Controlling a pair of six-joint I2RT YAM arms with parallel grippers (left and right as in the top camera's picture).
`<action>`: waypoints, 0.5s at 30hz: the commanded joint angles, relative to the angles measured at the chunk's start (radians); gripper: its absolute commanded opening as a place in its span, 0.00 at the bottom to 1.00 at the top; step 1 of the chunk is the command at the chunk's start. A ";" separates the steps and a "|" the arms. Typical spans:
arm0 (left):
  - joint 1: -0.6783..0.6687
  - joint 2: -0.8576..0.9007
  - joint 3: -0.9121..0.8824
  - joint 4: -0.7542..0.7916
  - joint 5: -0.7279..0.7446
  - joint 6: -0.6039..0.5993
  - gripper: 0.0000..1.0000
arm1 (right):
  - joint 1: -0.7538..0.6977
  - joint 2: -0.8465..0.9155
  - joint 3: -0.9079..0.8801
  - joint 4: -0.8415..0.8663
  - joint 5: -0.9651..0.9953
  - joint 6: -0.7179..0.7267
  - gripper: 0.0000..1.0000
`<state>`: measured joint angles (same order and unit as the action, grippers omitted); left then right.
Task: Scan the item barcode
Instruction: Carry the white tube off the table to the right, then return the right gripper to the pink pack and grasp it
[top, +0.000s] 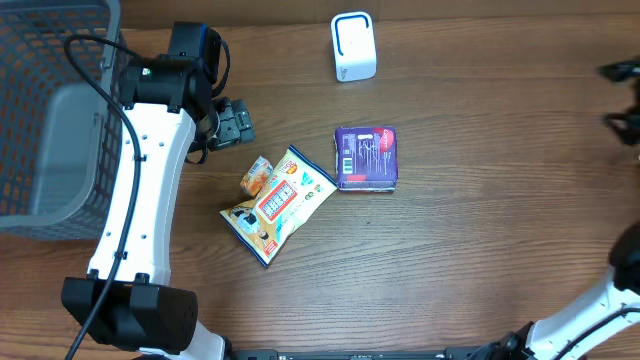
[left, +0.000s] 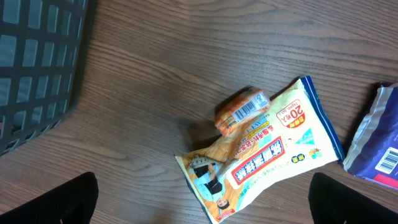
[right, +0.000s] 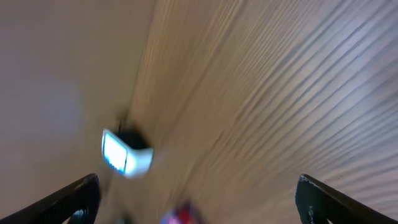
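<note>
Overhead: wooden table (top: 500, 200), grey wire basket (top: 50, 110) at its left edge. Left gripper (left: 203, 190) hung spread wide, empty, near the yellow-white snack bag (top: 278, 205). Purple packet (top: 366, 158) lay just right of the bag; white scanner (top: 353, 47) stood well behind. Small orange barcoded pouch (top: 257, 176) touched the bag. Right gripper (right: 198, 190) blurred, fingers apart, empty.

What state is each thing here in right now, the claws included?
Left gripper: open, empty.
Right gripper: open, empty.
Small orange packet: lying loose, barcode up.
Yellow snack bag: lying flat, unheld.
Purple pack: lying flat, unheld.
White scanner: upright, untouched.
</note>
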<state>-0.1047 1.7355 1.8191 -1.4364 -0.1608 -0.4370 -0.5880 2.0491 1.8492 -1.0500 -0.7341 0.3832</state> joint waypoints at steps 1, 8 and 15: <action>0.000 0.006 0.008 0.001 0.001 0.011 1.00 | 0.134 -0.011 0.009 -0.063 -0.073 -0.219 1.00; 0.000 0.006 0.008 0.001 0.001 0.011 1.00 | 0.414 -0.003 0.001 -0.058 0.175 -0.261 1.00; 0.000 0.006 0.008 0.001 0.001 0.011 1.00 | 0.630 0.062 0.001 0.029 0.202 -0.256 1.00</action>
<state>-0.1047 1.7355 1.8191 -1.4364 -0.1612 -0.4370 -0.0025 2.0670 1.8492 -1.0393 -0.5705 0.1448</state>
